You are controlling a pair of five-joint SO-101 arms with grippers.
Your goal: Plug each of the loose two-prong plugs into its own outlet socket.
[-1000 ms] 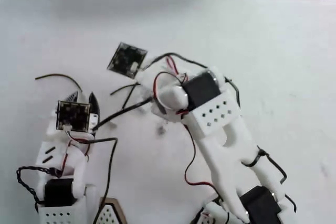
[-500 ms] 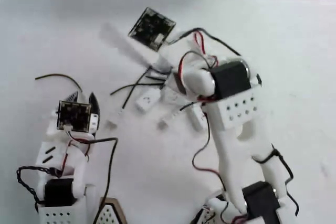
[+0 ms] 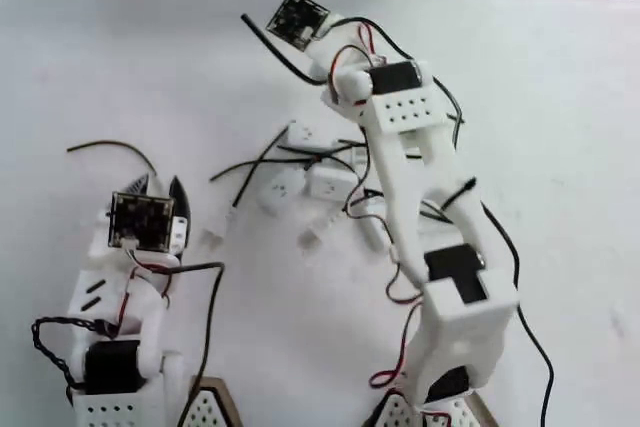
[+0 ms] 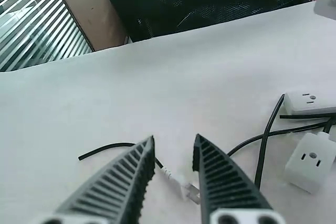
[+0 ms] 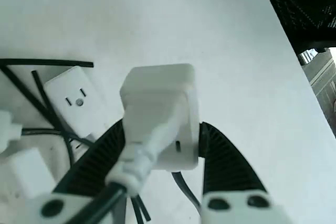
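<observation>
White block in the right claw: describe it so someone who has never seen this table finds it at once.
On the white table, follow the arm stretched toward the far edge to the right claw. The white block is clamped between its black fingers, a white plug on its face. The other outlet blocks lie on the table among cables.
</observation>
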